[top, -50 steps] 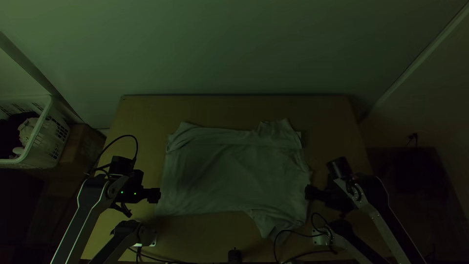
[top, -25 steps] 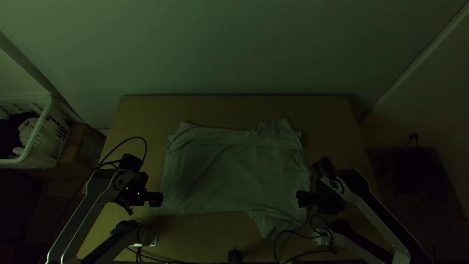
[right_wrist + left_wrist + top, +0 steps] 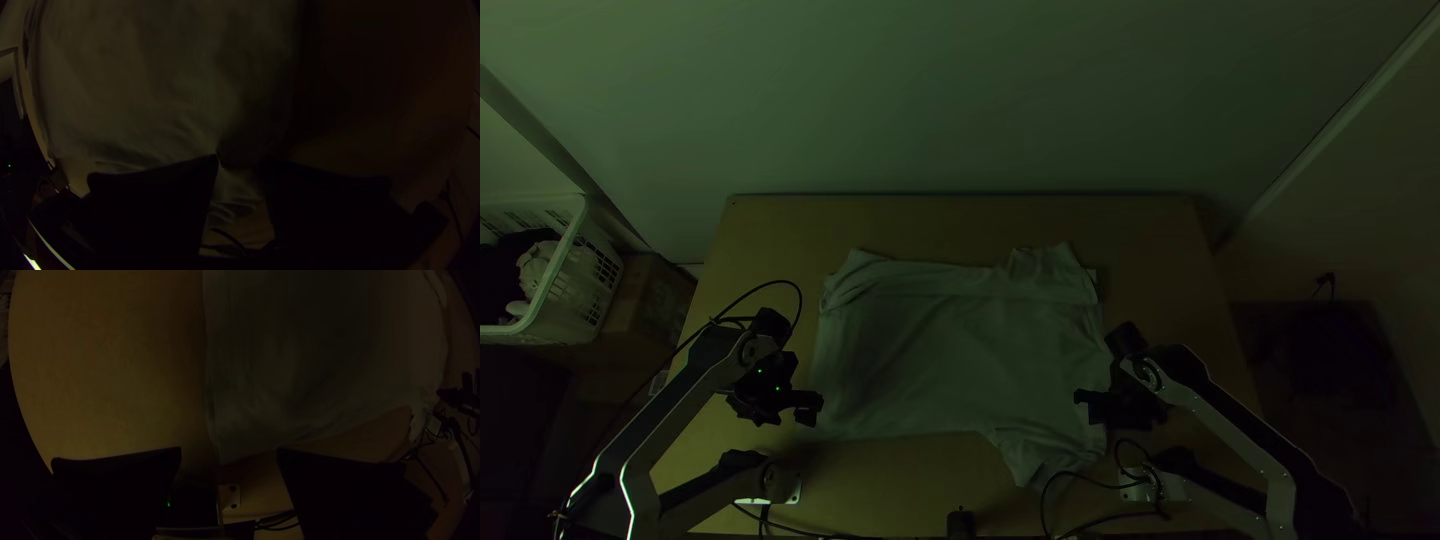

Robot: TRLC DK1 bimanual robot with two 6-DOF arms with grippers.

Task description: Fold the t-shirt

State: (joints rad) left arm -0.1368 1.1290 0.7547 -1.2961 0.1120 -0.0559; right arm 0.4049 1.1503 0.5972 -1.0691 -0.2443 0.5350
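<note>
The t-shirt (image 3: pixel 950 350) lies spread sideways across the middle of the desk (image 3: pixel 1160 250), its body towards the left and the near sleeve (image 3: pixel 1025 455) jutting out at the near right, presumably so that each arm has a side to work from. A raised crease runs along its far side, and the cloth looks rumpled at the far right. The left hand (image 3: pixel 229 449) is by the near left corner, fingers well apart; the right hand (image 3: pixel 240 160) is over the right side, just above that sleeve, its fingers parted too. Such placing would suit picking up the near edge and turning it away from the bases. What could get in the way is the black cable (image 3: pixel 1092 481) looped beside the sleeve, which might snag the cloth. A small dark object (image 3: pixel 961 523) sits at the near edge; off to the left, a white laundry basket (image 3: pixel 570 325) holds clothes (image 3: pixel 535 265), well clear of the work.
</note>
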